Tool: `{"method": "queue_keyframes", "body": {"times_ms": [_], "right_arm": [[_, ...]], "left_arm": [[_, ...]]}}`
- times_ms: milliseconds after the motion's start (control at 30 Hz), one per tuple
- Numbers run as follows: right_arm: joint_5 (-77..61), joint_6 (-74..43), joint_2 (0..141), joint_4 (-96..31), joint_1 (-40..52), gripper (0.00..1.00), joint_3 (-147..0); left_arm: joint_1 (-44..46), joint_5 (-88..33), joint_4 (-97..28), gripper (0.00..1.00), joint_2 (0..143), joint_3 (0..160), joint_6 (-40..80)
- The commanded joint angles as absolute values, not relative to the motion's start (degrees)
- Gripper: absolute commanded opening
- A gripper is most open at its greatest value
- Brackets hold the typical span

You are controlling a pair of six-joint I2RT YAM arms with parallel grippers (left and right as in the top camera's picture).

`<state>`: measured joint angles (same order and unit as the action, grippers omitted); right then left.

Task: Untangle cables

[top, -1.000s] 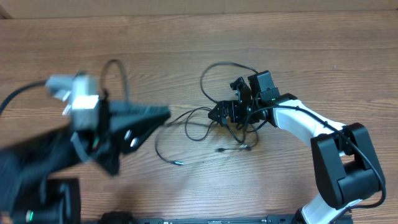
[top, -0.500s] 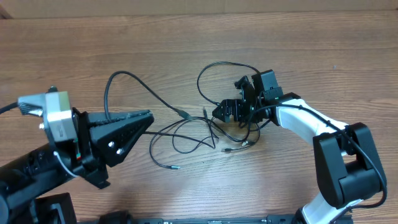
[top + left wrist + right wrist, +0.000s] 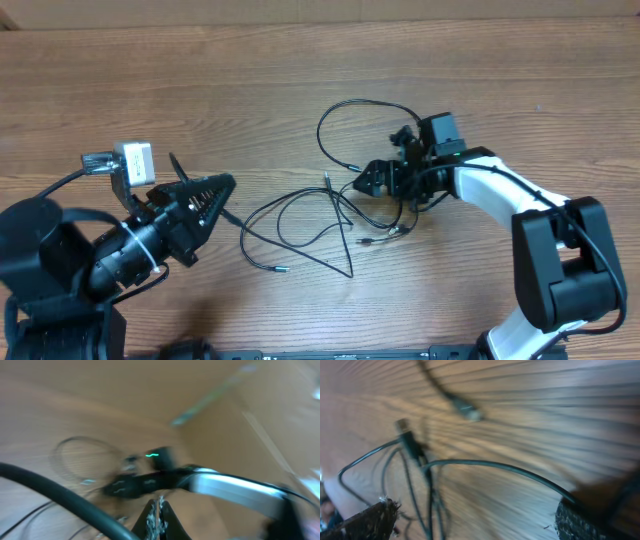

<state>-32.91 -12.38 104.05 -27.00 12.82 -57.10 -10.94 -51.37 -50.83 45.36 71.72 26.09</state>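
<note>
Wooden table (image 3: 300,70) | left fingers (image 3: 214,189) pressed together, pointing right | right fingers (image 3: 367,521) spread, straddling cables (image 3: 300,215)

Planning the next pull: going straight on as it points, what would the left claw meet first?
Likely the loose cables ahead of the left claw, then the right claw; height is unclear.

No text, label, brand or number can be read in any view: none on the cables (image 3: 300,215), the table (image 3: 300,80) or the white right arm (image 3: 500,190). A green glow (image 3: 152,454) on that arm is only a blurred streak.
</note>
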Motion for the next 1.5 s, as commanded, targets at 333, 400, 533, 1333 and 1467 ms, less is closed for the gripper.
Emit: {"method": "queue_keyframes", "body": {"times_ms": [333, 400, 533, 1333, 1467], "right_arm": [[-23.57, -13.54, 103.94, -30.28, 4.69, 1.00, -58.33], [-23.59, -13.56, 103.94, -30.13, 4.93, 1.00, -58.33], [-23.59, -13.56, 103.94, -30.11, 5.41, 1.00, -58.33], [-23.59, -13.56, 103.94, -30.09, 5.45, 1.00, -58.33], [-23.62, -13.56, 103.94, -30.09, 5.45, 1.00, -58.33]], "left_arm": [[-11.05, -25.96, -69.19, 0.04, 58.08, 72.12, 20.49], [-10.31, -26.06, -70.37, 0.04, 60.73, 72.12, 19.73], [-6.31, -26.61, -71.94, 0.04, 66.43, 72.10, 19.14], [28.62, -23.35, -60.64, 0.04, 98.28, 72.10, 19.29], [29.95, -23.38, -60.38, 0.05, 102.69, 72.10, 19.70]]}}
